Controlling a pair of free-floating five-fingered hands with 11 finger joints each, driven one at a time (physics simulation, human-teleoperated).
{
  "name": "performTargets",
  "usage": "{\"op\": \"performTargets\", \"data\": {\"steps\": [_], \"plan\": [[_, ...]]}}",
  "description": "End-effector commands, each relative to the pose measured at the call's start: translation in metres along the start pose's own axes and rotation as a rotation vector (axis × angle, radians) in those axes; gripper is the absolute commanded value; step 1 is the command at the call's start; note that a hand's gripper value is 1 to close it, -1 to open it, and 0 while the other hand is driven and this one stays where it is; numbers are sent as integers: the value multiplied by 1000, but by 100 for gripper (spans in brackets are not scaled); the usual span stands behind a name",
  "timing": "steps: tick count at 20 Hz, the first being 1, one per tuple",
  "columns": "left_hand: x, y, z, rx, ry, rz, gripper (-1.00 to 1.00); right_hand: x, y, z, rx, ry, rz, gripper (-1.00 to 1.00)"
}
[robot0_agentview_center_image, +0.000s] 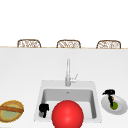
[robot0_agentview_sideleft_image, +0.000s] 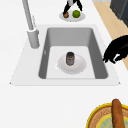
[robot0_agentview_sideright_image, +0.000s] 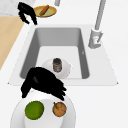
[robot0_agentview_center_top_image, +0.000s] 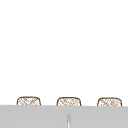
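Orange fruit (robot0_agentview_sideright_image: 59, 109), perhaps a tangerine, lying just under the fingertips of the right hand (robot0_agentview_sideright_image: 42, 83), on a white plate (robot0_agentview_sideright_image: 15, 117) with a lime (robot0_agentview_sideright_image: 34, 110) beside it. Fingers drooping loosely, slightly spread, pinching nothing; touching the peel or just short of it, hard to tell. Best to come straight down, thumb opposite fingers, clear of the lime. Beyond the hand, a dark jar (robot0_agentview_sideright_image: 57, 64) upright on a dish in the sink (robot0_agentview_sideright_image: 32, 50). Farthest off, left hand (robot0_agentview_sideright_image: 27, 12) hanging relaxed near a yellow bread plate (robot0_agentview_sideright_image: 52, 10).
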Motion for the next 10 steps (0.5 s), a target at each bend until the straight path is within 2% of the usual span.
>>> {"op": "performTargets", "data": {"steps": [1, 7, 10], "plan": [[0, 0, 0, 0, 0, 0, 0, -12, 6, 6, 78, 22, 3, -100], [0, 0, 0, 0, 0, 0, 0, -53, 15, 20, 113, 1, -17, -100], [0, 0, 0, 0, 0, 0, 0, -59, 28, 34, 72, -14, -31, -100]]}}
